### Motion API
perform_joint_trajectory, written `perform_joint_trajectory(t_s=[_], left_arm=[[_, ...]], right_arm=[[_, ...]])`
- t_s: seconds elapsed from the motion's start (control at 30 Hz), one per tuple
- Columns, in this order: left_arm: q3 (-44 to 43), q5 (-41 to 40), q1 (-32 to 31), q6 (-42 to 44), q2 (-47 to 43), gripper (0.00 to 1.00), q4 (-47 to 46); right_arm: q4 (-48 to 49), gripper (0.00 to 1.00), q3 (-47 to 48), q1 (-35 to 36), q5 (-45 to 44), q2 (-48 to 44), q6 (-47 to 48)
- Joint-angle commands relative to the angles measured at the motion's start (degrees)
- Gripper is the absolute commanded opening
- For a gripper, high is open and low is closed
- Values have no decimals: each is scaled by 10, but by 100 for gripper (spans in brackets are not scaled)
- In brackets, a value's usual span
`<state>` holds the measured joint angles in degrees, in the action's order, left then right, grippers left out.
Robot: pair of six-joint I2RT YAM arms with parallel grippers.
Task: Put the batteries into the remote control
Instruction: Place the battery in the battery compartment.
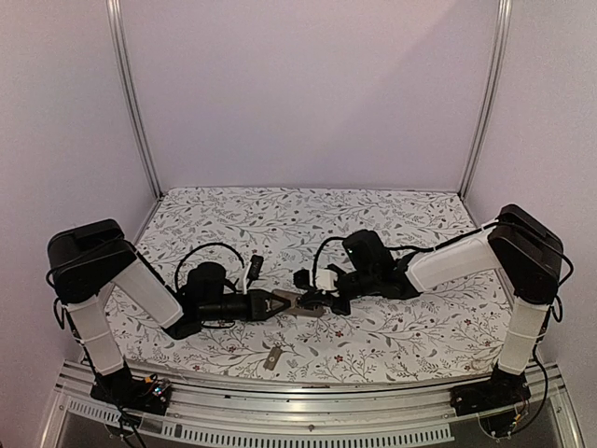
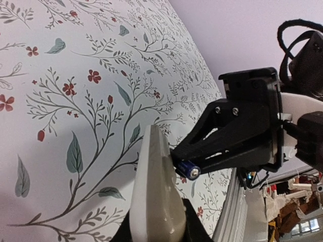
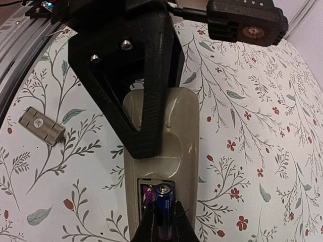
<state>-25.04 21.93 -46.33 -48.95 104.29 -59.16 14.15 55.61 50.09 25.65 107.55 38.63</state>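
The remote control [image 3: 174, 126] is held off the table with its grey-tan underside up and its battery bay [image 3: 143, 182] open. My left gripper [image 2: 157, 222] is shut on its far end; one of its black fingers [image 3: 146, 116] lies across the back. One battery [image 3: 148, 195], purple, lies in the bay. Beside it, a blue battery [image 3: 165, 199] is pinched in my right gripper [image 3: 164, 224], tilted with its metal end [image 2: 192, 172] up over the bay. From above, both grippers meet over the remote control [image 1: 311, 311] near the table's front middle.
The small grey-tan cover piece [image 3: 42, 126] lies loose on the floral cloth, close to the front edge [image 1: 271, 358]. The metal rail [image 1: 308, 387] runs along the near edge. Aluminium posts [image 1: 135, 103] stand at the back corners.
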Motion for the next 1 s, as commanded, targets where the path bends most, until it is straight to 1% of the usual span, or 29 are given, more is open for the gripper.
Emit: perform_joint_trajectory(t_s=[0.0, 0.23, 0.47, 0.7, 0.97], left_arm=[[-5, 9, 4, 4, 10, 0, 9], [-12, 14, 5, 4, 17, 0, 13], [-12, 15, 9, -4, 22, 0, 13], [-14, 24, 16, -12, 34, 0, 7], [-20, 36, 21, -15, 46, 0, 5]], right_arm=[[22, 0, -14, -11, -5, 14, 5], [51, 0, -29, -12, 0, 15, 2], [62, 0, -11, -12, 38, 16, -2], [66, 0, -16, -12, 40, 37, 1], [75, 0, -22, -27, 38, 40, 10]])
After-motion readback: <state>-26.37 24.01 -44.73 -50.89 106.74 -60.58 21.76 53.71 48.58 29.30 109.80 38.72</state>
